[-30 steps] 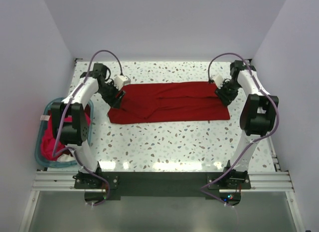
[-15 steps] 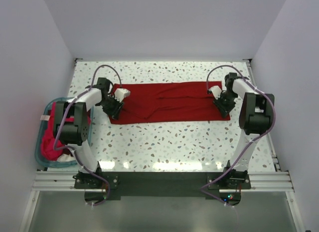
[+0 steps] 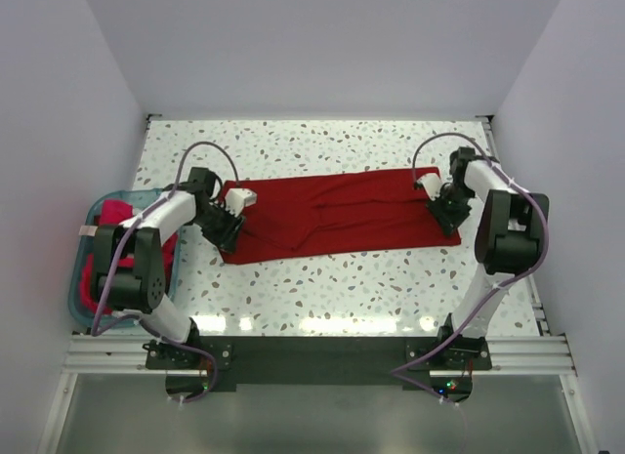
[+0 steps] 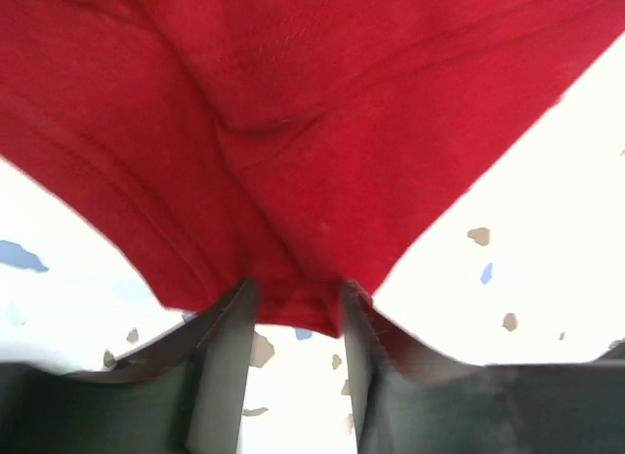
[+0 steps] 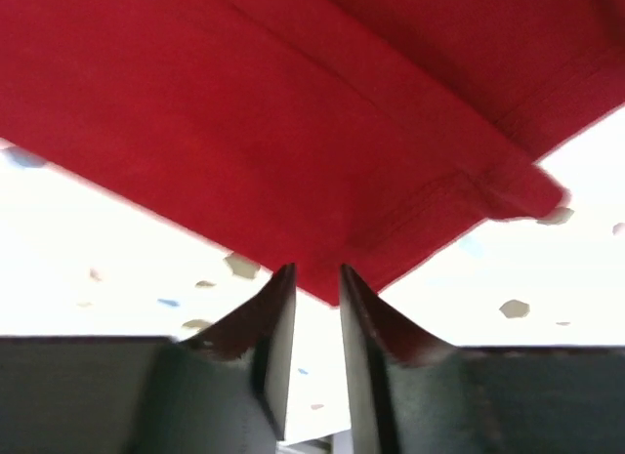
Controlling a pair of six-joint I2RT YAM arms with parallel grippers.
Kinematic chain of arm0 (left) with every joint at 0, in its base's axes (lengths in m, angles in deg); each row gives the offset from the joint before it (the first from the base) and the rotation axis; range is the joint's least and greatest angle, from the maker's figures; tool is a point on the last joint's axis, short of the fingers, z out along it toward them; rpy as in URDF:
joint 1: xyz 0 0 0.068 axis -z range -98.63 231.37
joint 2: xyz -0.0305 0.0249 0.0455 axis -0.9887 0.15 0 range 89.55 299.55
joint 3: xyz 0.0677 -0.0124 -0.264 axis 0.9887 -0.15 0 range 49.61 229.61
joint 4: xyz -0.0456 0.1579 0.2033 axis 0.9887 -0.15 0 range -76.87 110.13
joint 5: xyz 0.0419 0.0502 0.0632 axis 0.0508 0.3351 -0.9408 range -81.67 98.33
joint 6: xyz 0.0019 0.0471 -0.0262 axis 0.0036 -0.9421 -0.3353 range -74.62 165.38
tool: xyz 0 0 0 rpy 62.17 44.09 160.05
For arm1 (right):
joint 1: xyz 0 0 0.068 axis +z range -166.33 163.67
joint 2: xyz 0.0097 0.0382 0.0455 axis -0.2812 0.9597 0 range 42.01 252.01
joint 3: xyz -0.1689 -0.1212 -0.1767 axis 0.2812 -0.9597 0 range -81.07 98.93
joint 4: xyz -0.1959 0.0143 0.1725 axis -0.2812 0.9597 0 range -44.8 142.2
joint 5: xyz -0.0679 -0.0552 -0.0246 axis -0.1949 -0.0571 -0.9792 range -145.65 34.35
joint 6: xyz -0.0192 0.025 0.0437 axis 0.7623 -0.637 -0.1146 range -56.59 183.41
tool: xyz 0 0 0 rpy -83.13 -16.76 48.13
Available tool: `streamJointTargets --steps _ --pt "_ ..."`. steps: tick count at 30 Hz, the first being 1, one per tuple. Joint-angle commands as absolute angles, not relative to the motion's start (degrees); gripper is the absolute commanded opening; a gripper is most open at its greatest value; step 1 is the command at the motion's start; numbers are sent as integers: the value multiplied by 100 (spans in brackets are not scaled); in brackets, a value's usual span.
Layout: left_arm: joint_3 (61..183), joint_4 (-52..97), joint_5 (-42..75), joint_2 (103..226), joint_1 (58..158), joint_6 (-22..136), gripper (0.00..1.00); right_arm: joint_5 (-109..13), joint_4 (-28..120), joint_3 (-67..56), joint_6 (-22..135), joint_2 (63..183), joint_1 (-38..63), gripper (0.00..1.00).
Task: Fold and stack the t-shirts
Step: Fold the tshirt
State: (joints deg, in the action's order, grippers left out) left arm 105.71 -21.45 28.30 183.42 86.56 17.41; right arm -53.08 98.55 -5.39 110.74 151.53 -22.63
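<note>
A deep crimson t-shirt [image 3: 337, 212] lies spread in a long strip across the middle of the table. My left gripper [image 3: 230, 239] is at its near left corner, and in the left wrist view [image 4: 298, 290] the jaws are part open over that cloth corner [image 4: 293, 181]. My right gripper [image 3: 450, 222] is at the near right corner, and in the right wrist view [image 5: 312, 273] the jaws are part open at the cloth edge [image 5: 293, 132]. Brighter pinkish-red shirts [image 3: 98, 278] lie bundled in the basket at the left.
A teal plastic basket [image 3: 75, 298] stands off the table's left edge beside the left arm. White walls close in the speckled table [image 3: 322, 288] at the back and both sides. A metal rail with the arm bases runs along the near edge.
Both grippers have moved towards the near edge with the shirt's corners. The shirt has slid nearer, and its near left corner sits lower and further right than before.
</note>
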Motion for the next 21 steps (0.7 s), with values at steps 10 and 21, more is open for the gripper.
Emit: streamJointTargets --steps 10,21 --pt "11342 -1705 4348 17867 8550 3086 51 -2647 9456 499 9506 14212 -37 34" --pt "11157 -1423 4718 18464 8137 4178 55 -2699 7333 84 9548 14475 2259 37"
